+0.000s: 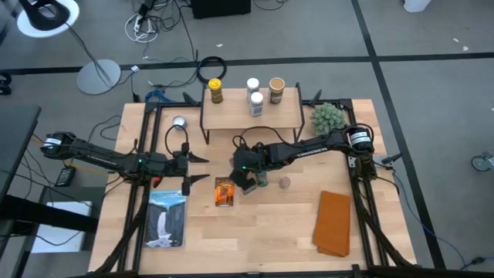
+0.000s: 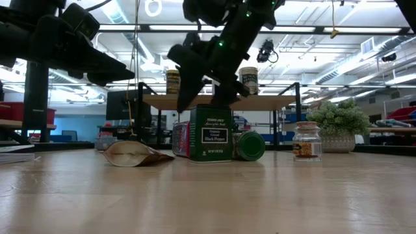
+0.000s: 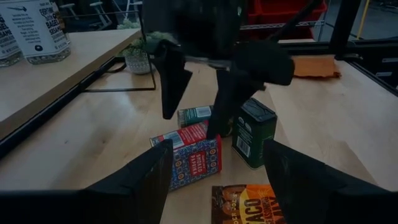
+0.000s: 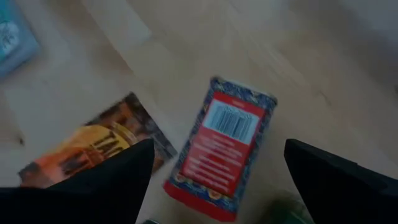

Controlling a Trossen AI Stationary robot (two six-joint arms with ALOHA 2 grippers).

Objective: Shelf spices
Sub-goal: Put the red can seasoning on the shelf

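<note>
The shelf [image 1: 239, 117] stands at the table's far middle. Jars with yellow [image 1: 215, 90], white [image 1: 252, 85] and tan [image 1: 276, 90] lids stand on it. In front of it a red tin [image 4: 225, 146] lies flat on the table. Beside it are an upright dark green box [image 3: 254, 132] and a green-lidded jar [image 2: 250, 146] on its side. An orange packet [image 1: 225, 192] lies nearer. My right gripper [image 3: 191, 124] hangs open over the red tin, slanting down, touching nothing. My left gripper [image 1: 197, 166] waits open to the left of the group.
A small jar [image 1: 285, 183] stands to the right of the group. A silver tin [image 1: 179, 121] and a spiky plant [image 1: 328, 116] flank the shelf. A booklet [image 1: 167, 218] lies near left, an orange cloth [image 1: 334, 224] near right.
</note>
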